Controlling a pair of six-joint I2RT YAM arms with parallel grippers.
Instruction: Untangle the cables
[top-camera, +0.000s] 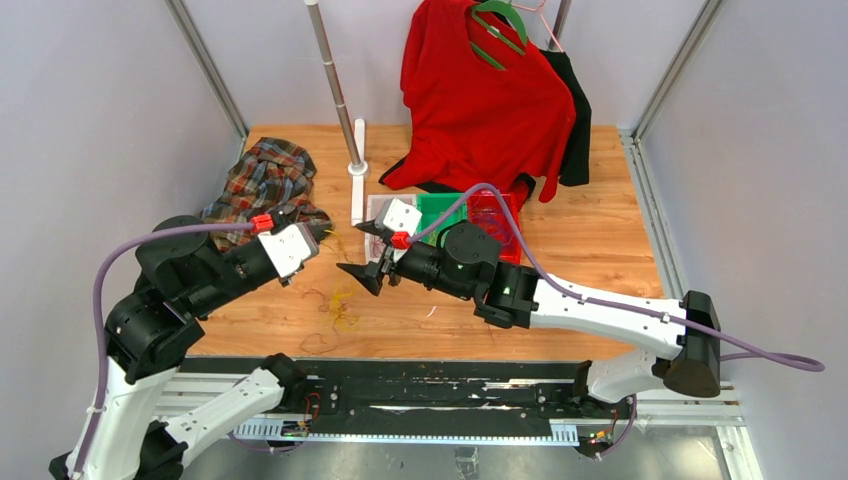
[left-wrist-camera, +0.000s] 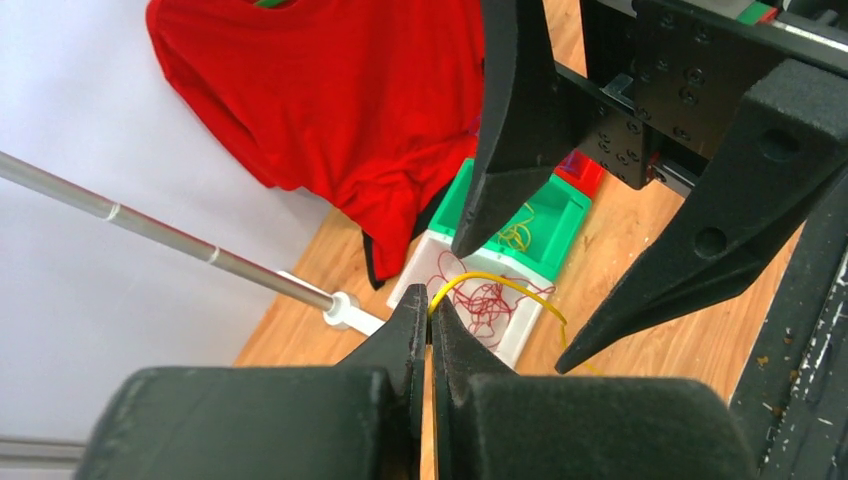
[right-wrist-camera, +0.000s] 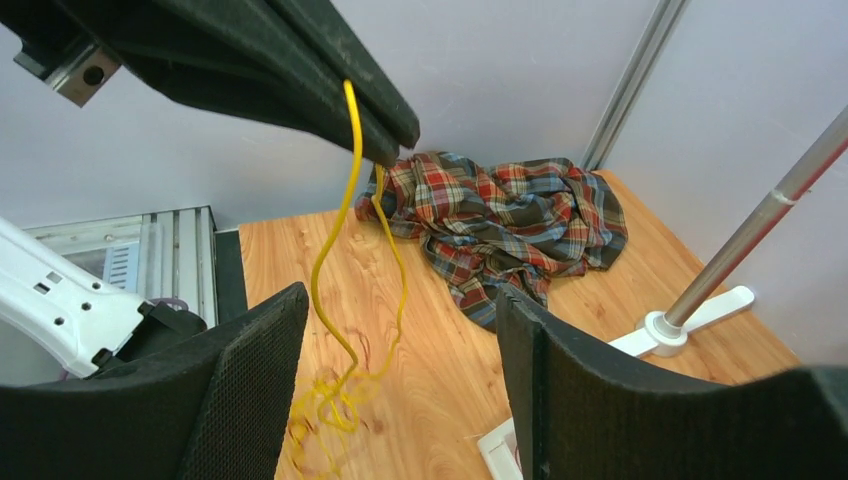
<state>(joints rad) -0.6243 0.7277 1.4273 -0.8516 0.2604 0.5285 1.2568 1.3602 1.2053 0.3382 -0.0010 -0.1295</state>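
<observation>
The left gripper (left-wrist-camera: 430, 325) was pinched shut on one thin yellow wire (right-wrist-camera: 347, 190) hanging down to the cables (right-wrist-camera: 325, 408) on the table (right-wrist-camera: 450, 370); they looked light and floppy, best grabbed low by the wide-open, empty right gripper (right-wrist-camera: 400, 300).

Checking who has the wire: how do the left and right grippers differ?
The left gripper is shut, pinching a yellow cable; the right gripper is open and holds nothing. The left gripper's cable dangles to the table; the right gripper points toward it. Both are black, two-fingered.
</observation>
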